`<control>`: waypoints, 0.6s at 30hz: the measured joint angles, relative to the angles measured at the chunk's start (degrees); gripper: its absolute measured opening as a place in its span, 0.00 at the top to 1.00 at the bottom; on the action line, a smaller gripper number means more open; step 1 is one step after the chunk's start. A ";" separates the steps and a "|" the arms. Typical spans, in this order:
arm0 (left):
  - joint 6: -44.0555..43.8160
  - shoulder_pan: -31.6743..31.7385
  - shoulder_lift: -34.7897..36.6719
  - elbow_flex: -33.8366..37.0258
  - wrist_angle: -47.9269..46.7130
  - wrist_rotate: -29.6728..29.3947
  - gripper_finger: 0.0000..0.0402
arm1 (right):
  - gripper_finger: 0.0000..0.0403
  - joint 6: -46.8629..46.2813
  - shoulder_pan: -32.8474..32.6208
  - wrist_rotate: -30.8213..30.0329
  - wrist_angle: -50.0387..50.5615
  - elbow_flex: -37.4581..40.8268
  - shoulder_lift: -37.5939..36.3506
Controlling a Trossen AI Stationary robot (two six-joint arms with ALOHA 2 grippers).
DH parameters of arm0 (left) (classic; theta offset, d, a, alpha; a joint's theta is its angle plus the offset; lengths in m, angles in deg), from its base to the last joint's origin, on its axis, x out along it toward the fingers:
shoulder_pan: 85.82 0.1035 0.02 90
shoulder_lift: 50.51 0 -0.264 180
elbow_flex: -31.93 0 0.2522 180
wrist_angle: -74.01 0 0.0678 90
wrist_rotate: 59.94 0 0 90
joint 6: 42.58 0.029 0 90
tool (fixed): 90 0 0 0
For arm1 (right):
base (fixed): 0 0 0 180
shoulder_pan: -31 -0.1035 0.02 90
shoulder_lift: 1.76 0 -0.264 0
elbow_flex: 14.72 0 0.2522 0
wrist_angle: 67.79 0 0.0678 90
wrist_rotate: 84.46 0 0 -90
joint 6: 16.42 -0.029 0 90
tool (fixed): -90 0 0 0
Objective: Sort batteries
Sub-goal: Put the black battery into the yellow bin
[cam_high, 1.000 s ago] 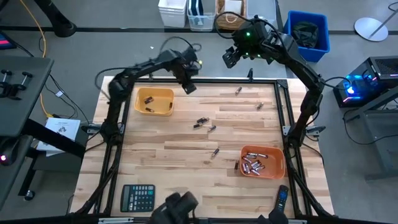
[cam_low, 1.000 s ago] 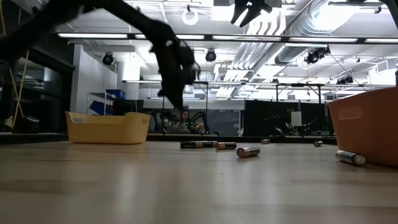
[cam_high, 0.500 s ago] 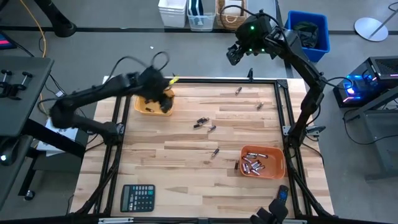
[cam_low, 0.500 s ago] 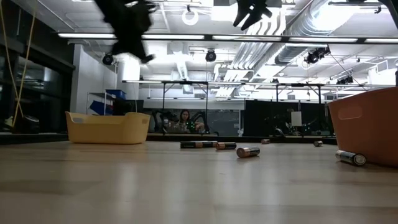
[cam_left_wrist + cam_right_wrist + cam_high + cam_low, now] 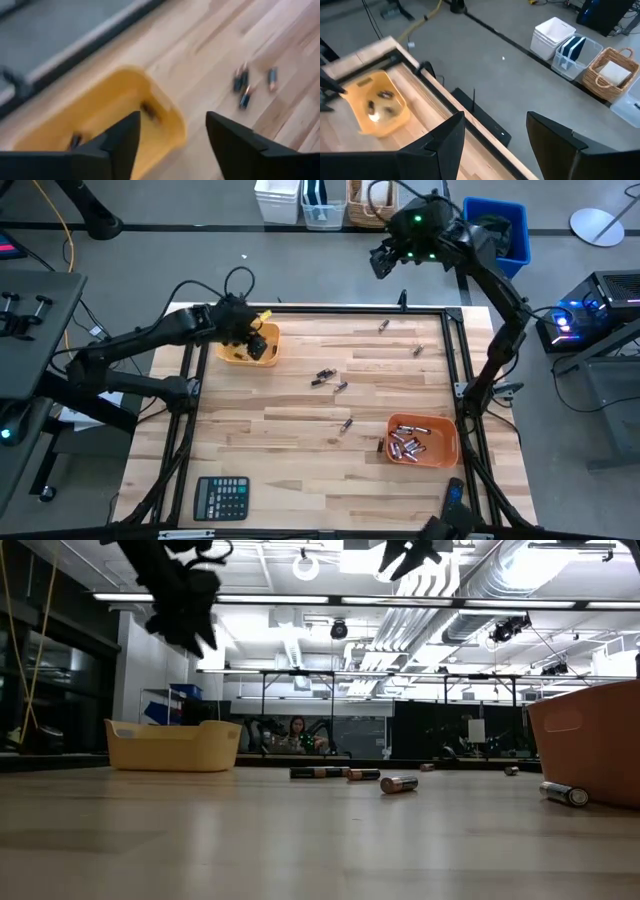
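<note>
High view: left gripper [image 5: 256, 342] hangs over the yellow bin [image 5: 234, 351], fingers spread with nothing between them.

Judging by that spread above the bin, a battery was probably just let go there; the bin holds a couple of batteries [image 5: 148, 111]. The orange bin [image 5: 447, 442] holds a larger heap, with one cell just outside it. Loose batteries [image 5: 323, 376] lie mid-table, others near the far edge. The right gripper [image 5: 382, 260] waits beyond the table's far edge, fingers apart and empty.
</note>
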 joint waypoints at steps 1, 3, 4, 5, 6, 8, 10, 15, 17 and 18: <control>1.17 0.00 -0.54 -0.90 1.27 0.03 0.43 | 0.49 -0.52 0.00 0.10 0.00 0.00 -0.73; 4.47 -0.22 -2.62 -2.50 5.05 2.36 0.40 | 0.49 -1.89 -0.20 0.11 0.25 0.00 -2.51; 6.36 -0.62 -4.37 -3.31 6.97 4.30 0.39 | 0.49 -2.43 -0.52 0.08 0.32 0.00 -3.38; 8.05 -1.29 -6.33 -4.22 8.63 5.93 0.39 | 0.49 -3.26 -0.83 0.08 0.47 0.00 -4.27; 9.71 -2.13 -8.80 -5.21 10.01 7.15 0.38 | 0.49 -3.93 -1.22 0.09 0.68 0.00 -5.19; 13.80 -3.80 -14.16 -7.16 12.74 9.09 0.38 | 0.49 -5.90 -2.04 0.13 1.08 -0.02 -6.73; 17.25 -5.74 -20.05 -9.23 14.23 10.59 0.38 | 0.49 -8.06 -2.83 0.13 1.82 -0.02 -7.89; 15.65 -9.87 -33.52 -15.06 10.27 10.06 0.38 | 0.49 -12.39 -5.15 -2.98 4.81 -0.02 -9.05; 12.99 -11.58 -37.05 -16.28 8.47 10.62 0.38 | 0.49 -13.14 -6.18 -5.88 6.97 -0.02 -8.98; 13.12 -12.58 -38.34 -16.32 8.36 10.78 0.38 | 0.49 -13.37 -6.63 -7.20 7.93 -0.02 -8.85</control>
